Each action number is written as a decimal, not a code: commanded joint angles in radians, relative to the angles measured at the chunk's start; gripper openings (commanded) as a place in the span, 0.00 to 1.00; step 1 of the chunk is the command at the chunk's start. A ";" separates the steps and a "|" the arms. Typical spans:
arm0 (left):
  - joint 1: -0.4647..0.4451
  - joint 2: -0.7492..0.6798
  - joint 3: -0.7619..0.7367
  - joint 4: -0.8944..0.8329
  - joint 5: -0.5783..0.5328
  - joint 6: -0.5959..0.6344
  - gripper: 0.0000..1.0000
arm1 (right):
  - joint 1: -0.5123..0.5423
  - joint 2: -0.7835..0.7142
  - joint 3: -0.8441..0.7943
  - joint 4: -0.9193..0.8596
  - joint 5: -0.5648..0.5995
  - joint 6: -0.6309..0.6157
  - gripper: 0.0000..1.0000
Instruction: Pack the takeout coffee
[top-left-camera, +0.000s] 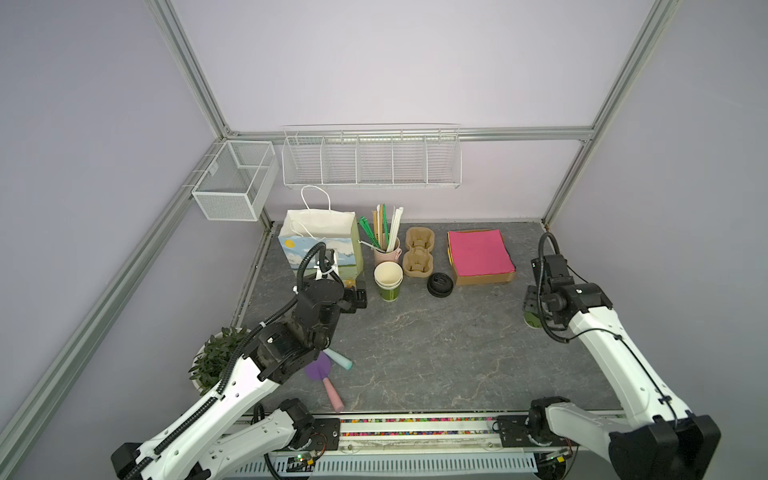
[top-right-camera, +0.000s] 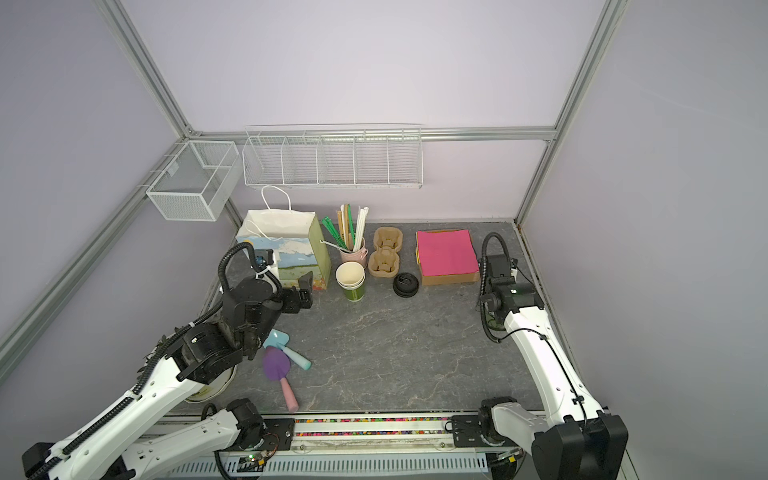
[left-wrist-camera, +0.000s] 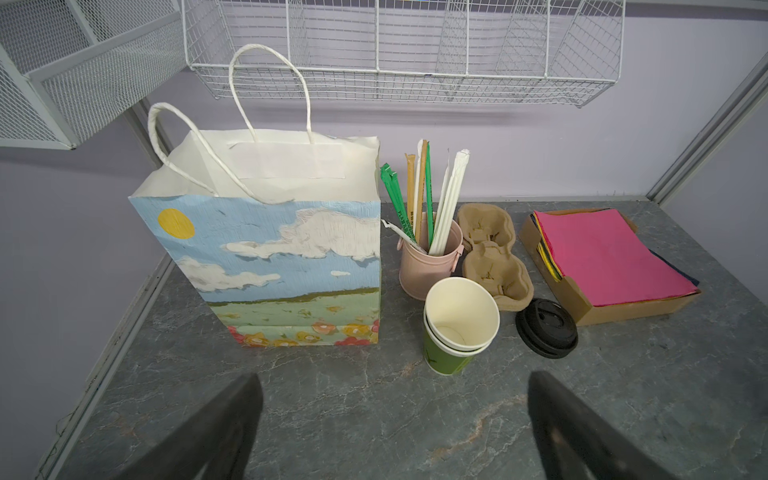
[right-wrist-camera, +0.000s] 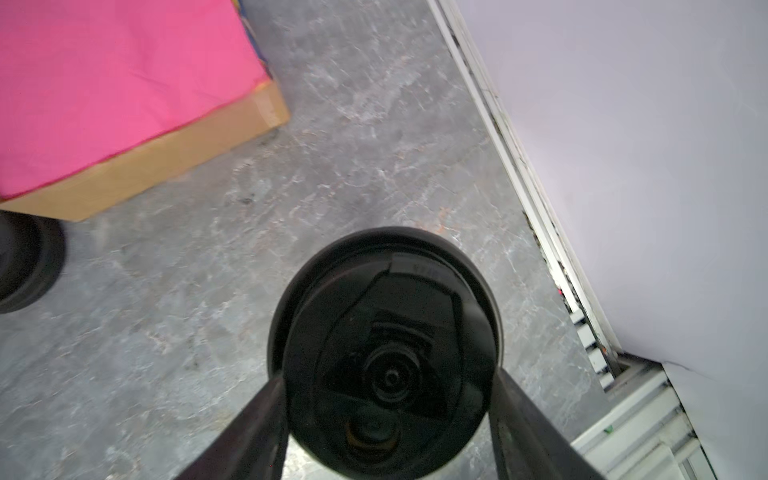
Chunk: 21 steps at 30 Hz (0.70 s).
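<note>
The takeout coffee (right-wrist-camera: 386, 316) fills the right wrist view from above, showing its round black sip lid. My right gripper (right-wrist-camera: 388, 382) is shut on it, one finger against each side of the lid. In both top views the arm's wrist covers most of the cup, and only a strip of its green base (top-left-camera: 532, 321) (top-right-camera: 493, 323) shows near the right wall. My left gripper (top-left-camera: 359, 293) (left-wrist-camera: 395, 415) hangs open and empty in front of the painted paper bag (top-left-camera: 320, 239) (left-wrist-camera: 270, 257), which stands open-topped at the back left.
A stack of lidless green cups (top-left-camera: 388, 282), loose black lids (top-left-camera: 439, 284), a pulp carrier (top-left-camera: 417, 251), a pink cup of straws (top-left-camera: 386, 249) and a box of pink paper (top-left-camera: 480, 255) line the back. A potted plant (top-left-camera: 216, 357) and toy scoops (top-left-camera: 328, 374) lie front left.
</note>
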<state>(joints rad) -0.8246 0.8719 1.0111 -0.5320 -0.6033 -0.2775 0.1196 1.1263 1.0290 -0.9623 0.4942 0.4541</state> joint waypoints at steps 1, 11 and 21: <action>0.005 0.004 -0.007 0.003 0.022 -0.012 0.99 | -0.055 -0.015 -0.046 -0.003 -0.049 0.037 0.69; 0.004 0.011 -0.009 0.000 0.024 -0.012 0.99 | -0.121 0.001 -0.109 0.063 -0.152 0.033 0.71; 0.005 0.022 -0.006 -0.008 0.023 -0.011 0.99 | -0.129 0.016 -0.103 0.059 -0.174 0.029 0.79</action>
<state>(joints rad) -0.8246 0.8913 1.0096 -0.5327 -0.5785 -0.2798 -0.0013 1.1316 0.9268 -0.9150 0.3317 0.4721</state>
